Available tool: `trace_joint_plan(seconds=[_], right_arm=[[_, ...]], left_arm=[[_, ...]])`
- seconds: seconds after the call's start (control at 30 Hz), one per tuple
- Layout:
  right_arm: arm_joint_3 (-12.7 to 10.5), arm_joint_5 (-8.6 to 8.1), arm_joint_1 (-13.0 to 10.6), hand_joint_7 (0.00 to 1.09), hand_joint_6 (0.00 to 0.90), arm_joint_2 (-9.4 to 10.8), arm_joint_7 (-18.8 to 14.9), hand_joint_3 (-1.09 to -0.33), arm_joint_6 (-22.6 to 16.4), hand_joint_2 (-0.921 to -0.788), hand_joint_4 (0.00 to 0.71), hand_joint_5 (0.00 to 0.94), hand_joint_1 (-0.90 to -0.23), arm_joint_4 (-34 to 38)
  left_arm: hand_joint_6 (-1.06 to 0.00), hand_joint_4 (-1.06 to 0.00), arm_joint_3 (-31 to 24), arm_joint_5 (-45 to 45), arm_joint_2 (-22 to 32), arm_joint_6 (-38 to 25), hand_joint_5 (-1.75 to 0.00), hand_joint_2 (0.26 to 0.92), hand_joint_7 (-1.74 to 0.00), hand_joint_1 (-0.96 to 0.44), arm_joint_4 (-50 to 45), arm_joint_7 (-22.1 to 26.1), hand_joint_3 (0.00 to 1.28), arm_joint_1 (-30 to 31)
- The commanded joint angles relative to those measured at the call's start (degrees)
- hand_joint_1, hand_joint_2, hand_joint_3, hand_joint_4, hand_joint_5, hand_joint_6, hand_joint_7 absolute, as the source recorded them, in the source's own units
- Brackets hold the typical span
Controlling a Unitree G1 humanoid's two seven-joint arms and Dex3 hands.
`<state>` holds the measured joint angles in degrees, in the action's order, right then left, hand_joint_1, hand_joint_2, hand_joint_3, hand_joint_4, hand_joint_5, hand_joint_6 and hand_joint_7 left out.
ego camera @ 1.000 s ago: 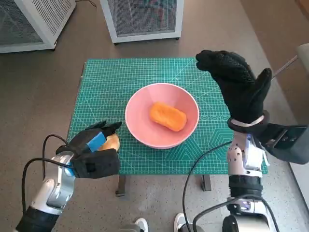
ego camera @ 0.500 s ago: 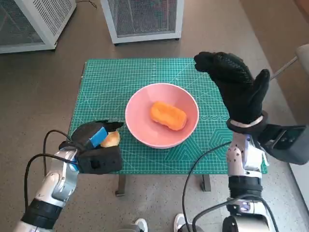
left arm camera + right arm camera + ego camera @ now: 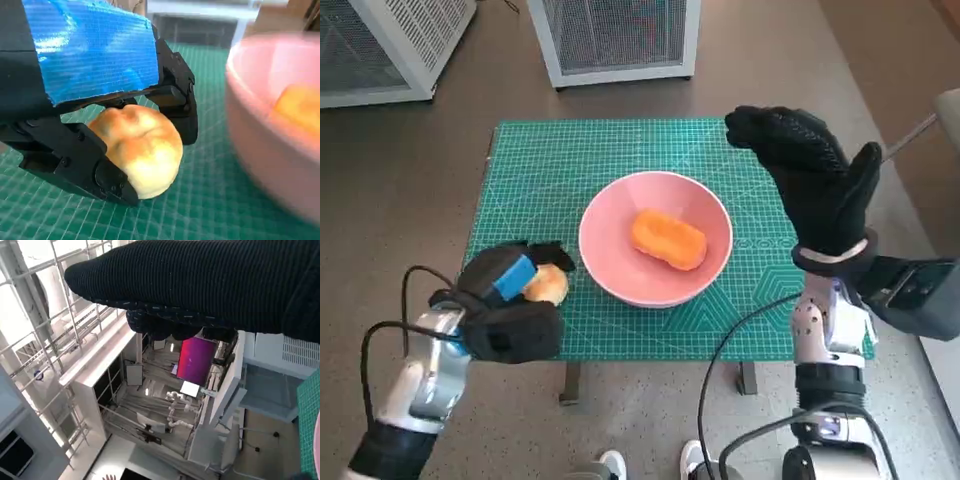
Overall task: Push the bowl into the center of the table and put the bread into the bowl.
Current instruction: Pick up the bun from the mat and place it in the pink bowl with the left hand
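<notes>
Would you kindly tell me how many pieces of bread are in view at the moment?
2. One orange loaf lies inside the pink bowl; one pale bun sits on the green mat beside the bowl, gripped by the left hand. None looks hidden.

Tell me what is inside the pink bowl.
One orange piece of bread lies in the pink bowl, near its middle. The bowl's floor under it is covered. A second, pale bread roll sits outside, gripped by the left hand.

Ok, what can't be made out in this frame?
- Head view: part of the bread roll, covered by the left hand.
- Left wrist view: the bowl is blurred and cut off by the edge.
- Right wrist view: the right hand hides part of the room.
</notes>
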<state>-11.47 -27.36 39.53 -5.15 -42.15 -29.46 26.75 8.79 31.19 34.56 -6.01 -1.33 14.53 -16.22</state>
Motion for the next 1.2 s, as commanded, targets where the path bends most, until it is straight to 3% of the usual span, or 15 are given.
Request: trace_joint_plan(seconds=[0.03, 0.27, 0.67, 0.97, 1.2], right_arm=[[0.0, 0.02, -0.7, 0.56, -0.001, 0.1, -0.2, -0.606, 0.1, -0.921, 0.238, 0.008, -0.605, 1.1], [0.0, -0.02, -0.2, 0.55, -0.001, 0.2, -0.6, -0.607, -0.3, -0.921, 0.238, 0.007, -0.61, 2.0], [0.0, 0.01, 0.4, 0.55, -0.001, 0.1, -1.1, -0.609, -1.2, -0.921, 0.236, 0.005, -0.612, 3.5], [-0.1, -0.11, 0.4, 0.55, -0.001, -0.1, -1.5, -0.607, -1.4, -0.921, 0.238, 0.006, -0.609, 3.6], [-0.2, -0.07, 0.2, 0.55, -0.001, -0.3, -1.5, -0.603, -1.4, -0.921, 0.241, 0.007, -0.611, 3.2]], left_arm=[[-0.66, -0.72, -3.9, -1.6, 0.3, 0.9, -1.17, 0.917, -1.1, 0.0, -5.7, -1.1, 0.05, -0.6], [-0.72, -0.72, -6.3, -1.4, -1.4, 1.6, -1.2, 0.912, -1.0, 0.0, -10.2, -3.4, 0.03, -2.9], [-0.69, -0.71, -2.5, -0.3, -6.2, 5.6, -1.24, 0.92, -1.01, 0.0, -10.2, -5.8, 0.04, -10.8], [-0.69, -0.7, 3.3, 1.0, -9.9, 9.3, -1.21, 0.919, -1.04, 0.0, -3.6, -4.6, 0.04, -18.2], [-0.6, -0.66, 6.7, 0.7, -12.1, 12.5, -1.26, 0.92, -1.13, 0.0, 5.2, -4.4, 0.09, -23.0]])
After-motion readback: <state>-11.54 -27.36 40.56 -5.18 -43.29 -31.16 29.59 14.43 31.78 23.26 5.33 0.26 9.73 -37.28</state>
